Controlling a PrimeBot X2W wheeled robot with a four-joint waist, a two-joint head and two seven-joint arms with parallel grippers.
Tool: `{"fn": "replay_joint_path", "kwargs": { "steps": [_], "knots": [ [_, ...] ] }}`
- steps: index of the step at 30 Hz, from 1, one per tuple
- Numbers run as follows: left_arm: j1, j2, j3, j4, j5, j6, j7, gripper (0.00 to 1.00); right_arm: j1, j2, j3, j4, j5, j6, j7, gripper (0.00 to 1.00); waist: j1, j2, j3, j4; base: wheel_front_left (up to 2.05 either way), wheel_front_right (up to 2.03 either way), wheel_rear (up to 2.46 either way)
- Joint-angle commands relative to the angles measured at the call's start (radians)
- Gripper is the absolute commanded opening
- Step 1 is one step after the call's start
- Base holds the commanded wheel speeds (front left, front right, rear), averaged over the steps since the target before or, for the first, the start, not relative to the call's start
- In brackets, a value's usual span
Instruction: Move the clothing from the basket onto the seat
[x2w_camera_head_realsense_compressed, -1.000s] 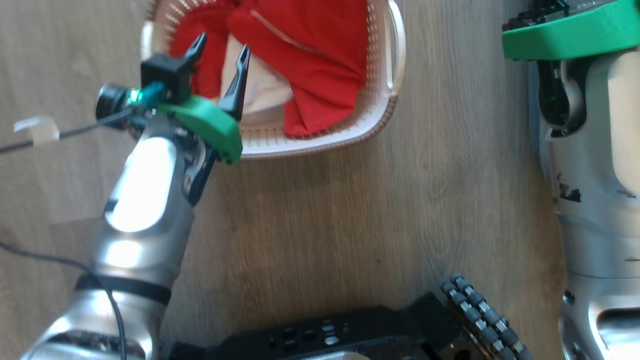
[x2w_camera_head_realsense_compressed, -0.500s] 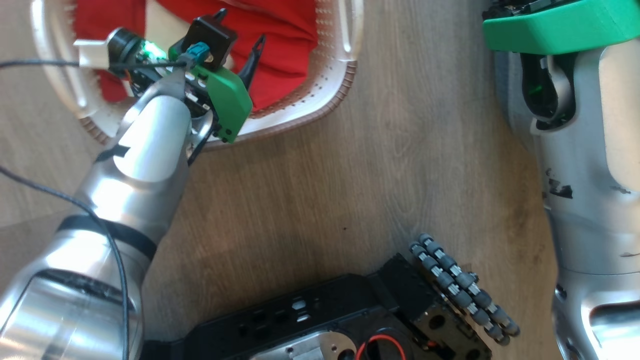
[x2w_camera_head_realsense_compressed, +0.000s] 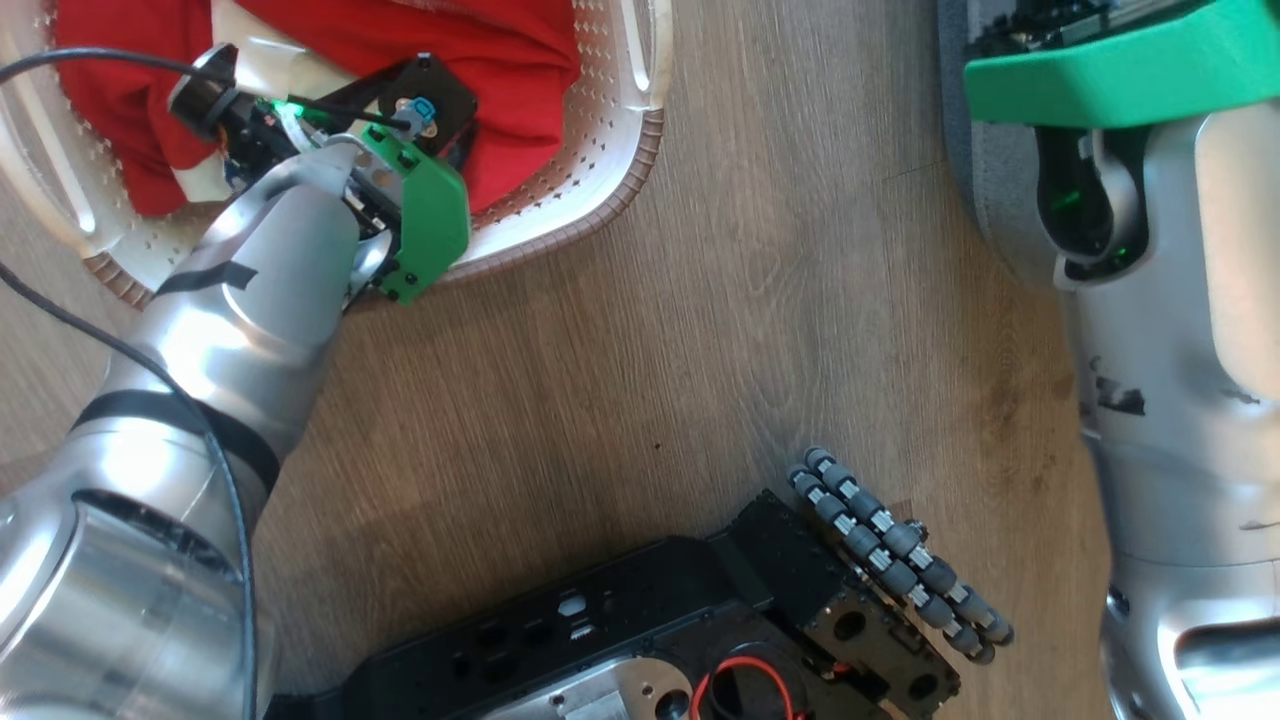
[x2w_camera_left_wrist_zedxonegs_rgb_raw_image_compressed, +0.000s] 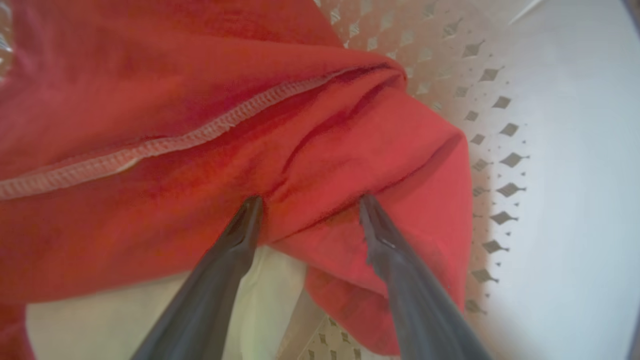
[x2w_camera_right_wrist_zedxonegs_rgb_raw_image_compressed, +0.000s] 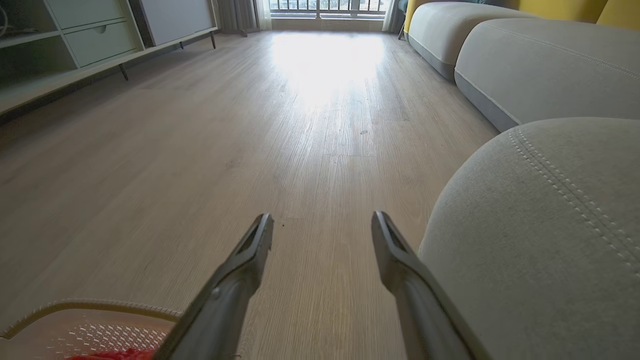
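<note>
Head view has my left arm (x2w_camera_head_realsense_compressed: 270, 270) stretched forward and to the left, its silver forearm crossing the near rim of the basket (x2w_camera_head_realsense_compressed: 620, 130) and the green-cased wrist tipped down over the clothing (x2w_camera_head_realsense_compressed: 500, 40). My right forearm stands along the right edge, green housing at the top, beside the grey seat (x2w_camera_head_realsense_compressed: 965, 170). In the left wrist view my left gripper (x2w_camera_left_wrist_zedxonegs_rgb_raw_image_compressed: 308, 200) is spread wide, both fingertips (x2w_camera_left_wrist_zedxonegs_rgb_raw_image_compressed: 250, 210) pressed into red fabric with a raised fold between them; nothing is clamped. In the right wrist view my right gripper (x2w_camera_right_wrist_zedxonegs_rgb_raw_image_compressed: 321, 217) is also released and empty, pointing level along the wooden floor (x2w_camera_right_wrist_zedxonegs_rgb_raw_image_compressed: 300, 125), the seat just to its right and a corner of the basket at the lower left. Compared with 1 second ago, the head camera has shifted, so the basket lies further left and higher in view; against the basket itself, my left wrist has gone from above the near rim to inside it, and the 2 fingers that stood clear above the cloth are now hidden beneath the wrist. All the clothing lies in the basket: bright red, rumpled, with a pale ribbed seam running diagonally and a cream panel under my left finger.
</note>
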Motion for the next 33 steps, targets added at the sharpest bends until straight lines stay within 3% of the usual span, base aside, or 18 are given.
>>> {"fn": "replay_joint_path", "kwargs": {
  "steps": [1, 10, 11, 12, 24, 33],
  "knots": [
    [-0.005, 0.012, -0.001, -0.004, -0.006, -0.001, 0.001, 1.0, 0.051, 0.015, 0.002, -0.032, 0.008, 0.0, -0.006, 1.0, 0.0, 0.0, 0.002, -0.001, 0.0, 0.0, 0.0],
    [-0.028, 0.02, -0.012, 0.025, -0.016, 0.032, 0.004, 0.98, 0.081, 0.015, -0.005, -0.046, 0.018, 0.0, -0.006, 1.0, 0.0, 0.0, 0.01, -0.006, 0.0, 0.0, 0.0],
    [-0.028, 0.019, -0.008, 0.027, -0.023, 0.036, 0.003, 0.45, 0.082, 0.015, -0.005, -0.046, 0.019, 0.0, -0.006, 1.0, 0.0, 0.0, 0.009, -0.007, 0.0, 0.0, 0.0],
    [-0.027, 0.018, -0.005, 0.028, -0.028, 0.037, 0.006, 0.0, 0.083, 0.015, -0.005, -0.047, 0.02, 0.0, -0.006, 1.0, 0.0, 0.0, 0.008, -0.008, 0.0, 0.0, 0.0],
    [-0.022, -0.001, 0.094, -0.002, -0.147, 0.044, -0.059, 0.0, 0.047, 0.015, -0.002, -0.037, 0.028, 0.0, -0.006, 1.0, 0.0, 0.0, -0.017, 0.0, 0.0, 0.0, 0.0],
    [0.053, 0.0, 0.201, -0.191, -0.215, 0.04, -0.063, 0.0, 0.035, 0.015, -0.002, 0.006, -0.011, 0.0, -0.006, 1.0, 0.0, 0.0, -0.119, 0.065, 0.0, 0.0, 0.0]
  ]
}}
